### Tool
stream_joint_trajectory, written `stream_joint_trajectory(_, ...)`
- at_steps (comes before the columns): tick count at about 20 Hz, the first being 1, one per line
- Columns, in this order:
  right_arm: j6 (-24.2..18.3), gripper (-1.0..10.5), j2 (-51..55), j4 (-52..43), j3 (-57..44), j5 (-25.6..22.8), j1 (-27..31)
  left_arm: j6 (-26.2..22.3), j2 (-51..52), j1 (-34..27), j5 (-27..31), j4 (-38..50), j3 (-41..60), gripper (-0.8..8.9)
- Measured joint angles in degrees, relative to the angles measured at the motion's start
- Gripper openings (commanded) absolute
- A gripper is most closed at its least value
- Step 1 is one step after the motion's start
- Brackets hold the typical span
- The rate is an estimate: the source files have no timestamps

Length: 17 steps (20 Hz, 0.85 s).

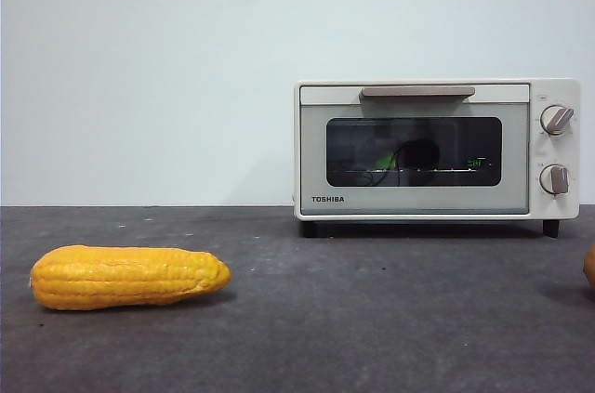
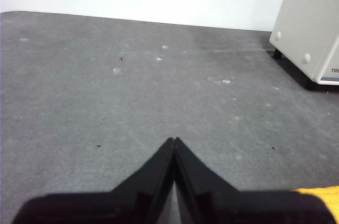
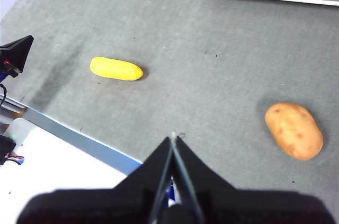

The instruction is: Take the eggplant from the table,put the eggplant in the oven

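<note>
The cream-white oven (image 1: 437, 96) stands at the back right of the table (image 1: 372, 319) with its door shut. Behind the dark glass I make out a dark rounded shape with a green patch, which looks like the eggplant (image 1: 416, 153) lying inside. No eggplant lies on the table in any view. My left gripper (image 2: 174, 140) is shut and holds nothing, hovering over bare table with the oven's side (image 2: 310, 23) ahead of it. High above the table's near edge, my right gripper (image 3: 174, 138) is also shut and holds nothing. Neither arm shows in the front view.
A yellow corn cob (image 1: 130, 277) lies at the front left, also seen as the corn cob (image 3: 116, 69) from above. A brown potato (image 3: 294, 130) lies at the right, just showing as the potato's edge (image 1: 590, 268). The table's metal edge (image 3: 69, 131) runs under the right gripper.
</note>
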<state>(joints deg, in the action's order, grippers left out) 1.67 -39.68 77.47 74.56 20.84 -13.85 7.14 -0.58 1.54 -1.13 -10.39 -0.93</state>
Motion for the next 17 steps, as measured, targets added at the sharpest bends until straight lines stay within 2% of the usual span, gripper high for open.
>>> stream_joint_trajectory(14,-0.1,0.0,0.0,0.0,0.0,-0.3,0.0,0.0,-0.8,0.0,-0.1,0.0,0.0,-0.04)
stream_joint_trajectory(17,-4.0,0.0,0.0,-0.1,0.0,-2.8,0.0,0.0,-0.8,0.0,-0.1,0.0,0.0,-0.04)
